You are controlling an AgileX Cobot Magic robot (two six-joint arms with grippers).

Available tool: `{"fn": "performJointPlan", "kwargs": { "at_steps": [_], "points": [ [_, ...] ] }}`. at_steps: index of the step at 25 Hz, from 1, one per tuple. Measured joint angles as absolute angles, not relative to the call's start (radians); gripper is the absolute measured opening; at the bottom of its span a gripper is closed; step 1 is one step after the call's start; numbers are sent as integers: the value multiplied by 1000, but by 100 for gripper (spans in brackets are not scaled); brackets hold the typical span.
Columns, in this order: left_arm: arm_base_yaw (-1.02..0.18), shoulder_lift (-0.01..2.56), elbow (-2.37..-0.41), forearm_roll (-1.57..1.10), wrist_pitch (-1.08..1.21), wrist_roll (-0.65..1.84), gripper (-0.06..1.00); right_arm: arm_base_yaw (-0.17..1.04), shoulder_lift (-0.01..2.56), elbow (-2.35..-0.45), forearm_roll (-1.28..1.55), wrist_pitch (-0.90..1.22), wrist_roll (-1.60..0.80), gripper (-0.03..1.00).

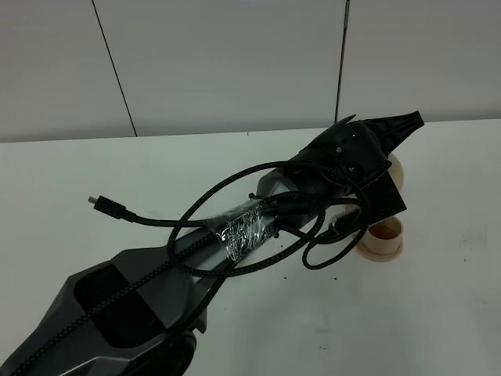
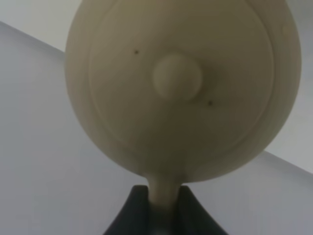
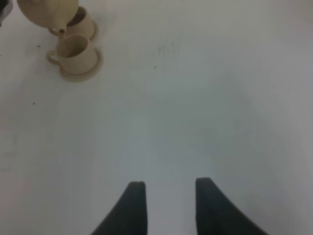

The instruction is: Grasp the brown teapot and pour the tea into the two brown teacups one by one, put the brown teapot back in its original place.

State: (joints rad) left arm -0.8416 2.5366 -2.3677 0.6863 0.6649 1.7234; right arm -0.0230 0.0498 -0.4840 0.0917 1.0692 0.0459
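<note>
Left pincer (image 2: 164,193) tight on brown teapot (image 2: 181,83) handle, behind arm (image 1: 243,227) from above.

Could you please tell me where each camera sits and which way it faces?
Exterior high: above, looking down on the white table; the left arm reaches towards a teacup.
Left wrist: looks along the left pincer, shut on the handle of the brown teapot, at its lid.
Right wrist: looks across the table at teapot and teacups; the open right pincer shows.
Shared: both wrist views show the teapot.
</note>
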Motion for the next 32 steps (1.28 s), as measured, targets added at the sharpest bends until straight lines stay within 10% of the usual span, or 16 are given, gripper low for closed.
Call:
{"fn": "performJointPlan", "kwargs": {
  "at_steps": [32],
  "points": [
    [-842, 2541, -2368, 684, 629, 1741, 17, -23, 50, -484, 92, 1069, 46, 24]
  ]
}}
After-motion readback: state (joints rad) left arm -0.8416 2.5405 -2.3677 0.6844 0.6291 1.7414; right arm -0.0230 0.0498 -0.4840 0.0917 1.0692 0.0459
